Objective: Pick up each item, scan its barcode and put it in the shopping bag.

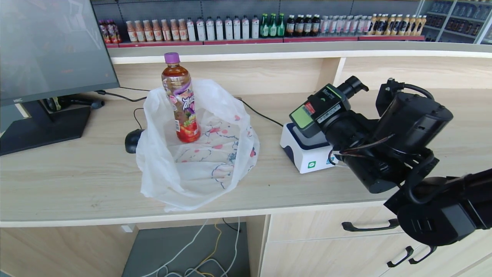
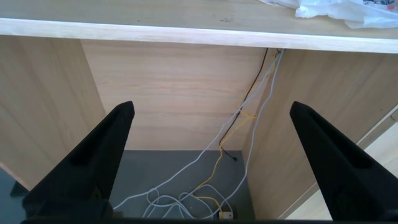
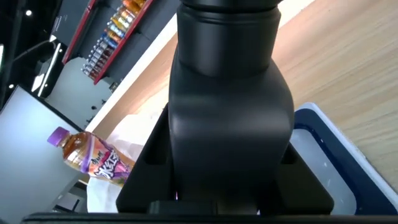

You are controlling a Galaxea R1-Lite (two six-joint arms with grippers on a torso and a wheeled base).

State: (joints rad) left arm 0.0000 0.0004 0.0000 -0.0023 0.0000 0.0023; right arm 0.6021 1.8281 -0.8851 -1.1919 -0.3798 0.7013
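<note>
- A dark bottle (image 1: 321,109) is held in the right gripper (image 1: 340,129), with the fingers closed on its body. It is held lying over, just above the scanner (image 1: 303,154) on the table (image 1: 77,181).
- The step in hand is judged to be the scan, with bagging to follow.
- A white strip with bars is seen on the side of the dark bottle turned up toward the head camera. The scanner's window appears to face upward, so a roll of the wrist is probably needed to bring that strip down to face the window.
- From the right wrist, the dark bottle (image 3: 230,93) is seen right over the scanner (image 3: 323,162). It is best kept close above the window but not touching it, and held steady until a read is likely.
- The grip should be kept off the barred strip, so that it is not covered.
- The shopping bag (image 1: 200,169) stands open nearby on the robot's left of the scanner, with a tea bottle (image 1: 180,100) upright inside. When the dark bottle is lowered in, that bottle should be cleared so it is not tipped.
- The left gripper (image 2: 211,107) is held in front of the table edge with its fingers spread wide and nothing between them.
</note>
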